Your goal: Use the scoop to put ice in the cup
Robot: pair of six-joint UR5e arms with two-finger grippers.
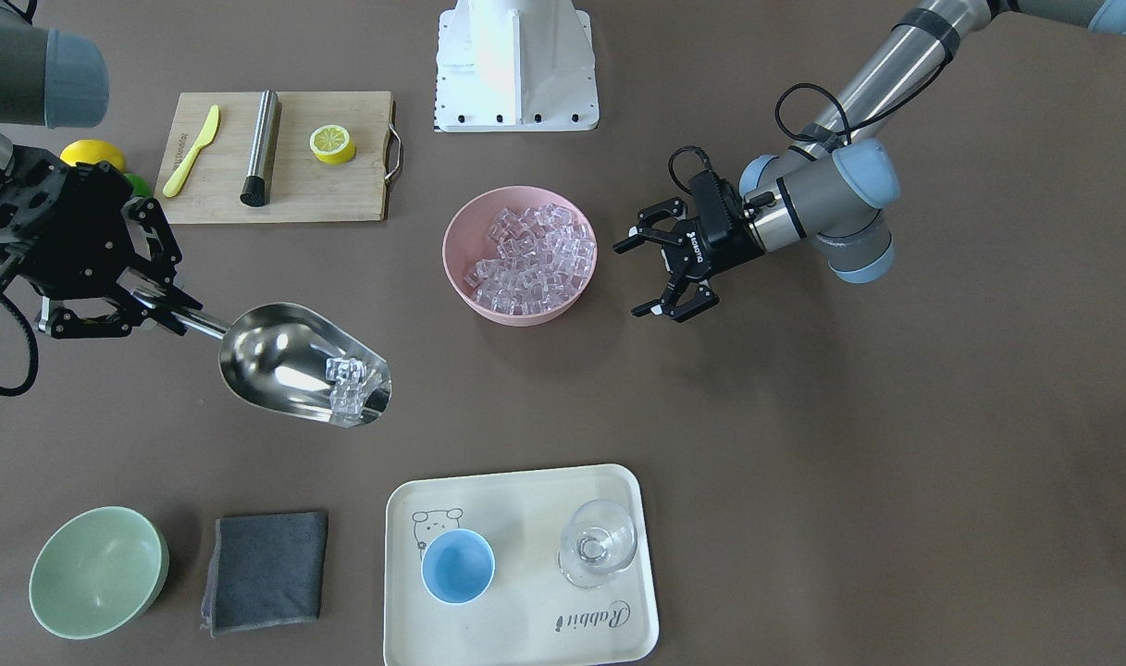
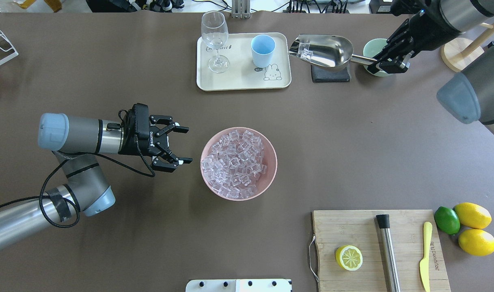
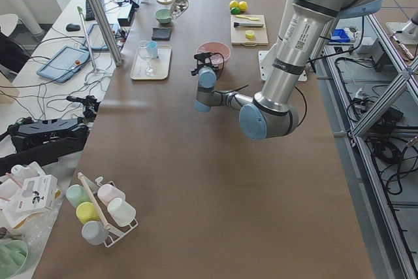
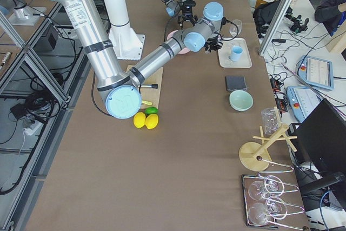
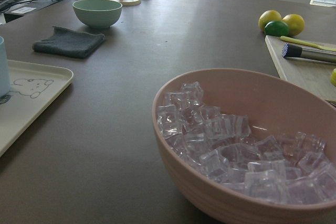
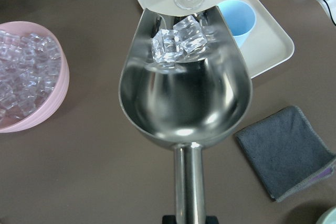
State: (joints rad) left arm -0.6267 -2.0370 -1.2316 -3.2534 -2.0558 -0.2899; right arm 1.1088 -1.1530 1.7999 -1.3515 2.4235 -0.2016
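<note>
My right gripper (image 1: 176, 313) is shut on the handle of the steel scoop (image 1: 290, 361) and holds it above the table, to one side of the pink bowl and the tray. A few clear ice cubes (image 1: 348, 384) lie at the scoop's front lip. In the right wrist view the scoop (image 6: 184, 98) with its ice (image 6: 176, 43) points to the left of the light-blue cup (image 6: 239, 19). The cup (image 1: 458, 566) stands upright and empty on the cream tray (image 1: 525, 629). A pink bowl (image 1: 525, 316) holds much ice (image 1: 525, 254). My left gripper (image 1: 629, 280) is open and empty beside that bowl.
A clear glass (image 1: 598, 544) stands on the tray next to the cup. A grey cloth (image 1: 266, 572) and a pale green bowl (image 1: 95, 572) lie beside the tray. A cutting board (image 1: 340, 199) holds a steel rod (image 1: 261, 148), half a lemon (image 1: 332, 143) and a yellow knife (image 1: 192, 151).
</note>
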